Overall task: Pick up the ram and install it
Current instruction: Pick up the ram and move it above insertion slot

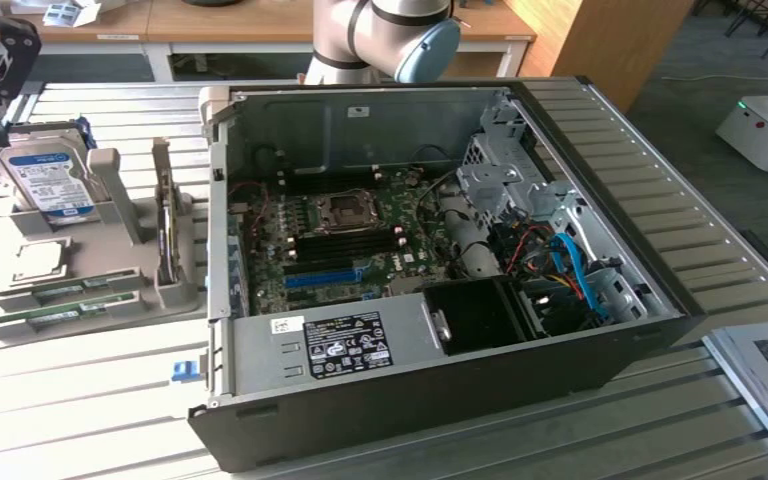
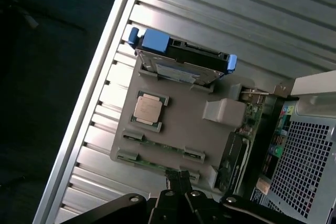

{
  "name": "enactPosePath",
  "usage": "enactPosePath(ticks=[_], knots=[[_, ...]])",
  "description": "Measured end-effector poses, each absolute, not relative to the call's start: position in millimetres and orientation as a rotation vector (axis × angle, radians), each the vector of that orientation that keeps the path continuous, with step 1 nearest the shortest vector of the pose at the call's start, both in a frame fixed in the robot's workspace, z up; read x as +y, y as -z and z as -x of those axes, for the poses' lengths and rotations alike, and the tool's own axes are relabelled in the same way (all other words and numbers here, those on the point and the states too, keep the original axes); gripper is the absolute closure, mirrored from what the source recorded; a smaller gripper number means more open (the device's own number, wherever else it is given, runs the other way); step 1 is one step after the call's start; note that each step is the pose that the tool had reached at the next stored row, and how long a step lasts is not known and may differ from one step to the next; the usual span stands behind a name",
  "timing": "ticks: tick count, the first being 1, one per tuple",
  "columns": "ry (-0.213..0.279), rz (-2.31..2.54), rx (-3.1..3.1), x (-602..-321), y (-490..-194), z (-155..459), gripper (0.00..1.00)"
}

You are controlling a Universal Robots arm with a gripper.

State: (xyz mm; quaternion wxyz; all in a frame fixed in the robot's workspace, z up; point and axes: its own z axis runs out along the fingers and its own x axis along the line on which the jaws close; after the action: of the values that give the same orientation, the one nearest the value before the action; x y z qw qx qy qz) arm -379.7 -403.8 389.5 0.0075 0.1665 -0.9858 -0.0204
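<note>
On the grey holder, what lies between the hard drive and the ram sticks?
A square silver processor chip in its own recess of the grey holder, between the hard drive and the ram sticks. The wrist view shows it plainly.

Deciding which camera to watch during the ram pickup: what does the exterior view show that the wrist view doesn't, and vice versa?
Exterior view's extras: the open case from inside, with its motherboard and long blue slot, and the arm's grey joint behind. Wrist view's extras: the shut claw close up, near the ram sticks, and the case's perforated outer panel. Shared: the grey holder, hard drive, processor chip and ram sticks.
</note>
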Motion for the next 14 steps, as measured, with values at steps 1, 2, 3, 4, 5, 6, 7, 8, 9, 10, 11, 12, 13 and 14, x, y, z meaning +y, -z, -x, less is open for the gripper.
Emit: enactPosePath(ticks=[1, 2, 3, 4, 5, 6, 7, 8, 9, 10, 11, 12, 13, 14], knots=[[0.064, -0.536, -3.079, -403.8, -389.5, 379.8, 0.90], [0.064, -0.552, -3.076, -403.8, -389.5, 379.7, 0.90], [0.063, -0.569, -3.073, -403.8, -389.5, 379.8, 0.90], [0.063, -0.586, -3.070, -403.8, -389.5, 379.7, 0.90], [0.063, -0.603, -3.066, -403.8, -389.5, 379.7, 0.90], [0.063, -0.621, -3.062, -403.8, -389.5, 379.7, 0.90], [0.063, -0.638, -3.059, -403.8, -389.5, 379.7, 0.90], [0.063, -0.654, -3.055, -403.8, -389.5, 379.7, 0.90], [0.063, -0.671, -3.051, -403.8, -389.5, 379.7, 0.90], [0.063, -0.687, -3.047, -403.8, -389.5, 379.7, 0.90], [0.062, -0.703, -3.043, -403.8, -389.4, 379.8, 0.90], [0.062, -0.721, -3.039, -403.8, -389.5, 379.8, 0.90], [0.062, -0.737, -3.035, -403.8, -389.5, 379.7, 0.90], [0.062, -0.753, -3.031, -403.8, -389.5, 379.7, 0.90]])
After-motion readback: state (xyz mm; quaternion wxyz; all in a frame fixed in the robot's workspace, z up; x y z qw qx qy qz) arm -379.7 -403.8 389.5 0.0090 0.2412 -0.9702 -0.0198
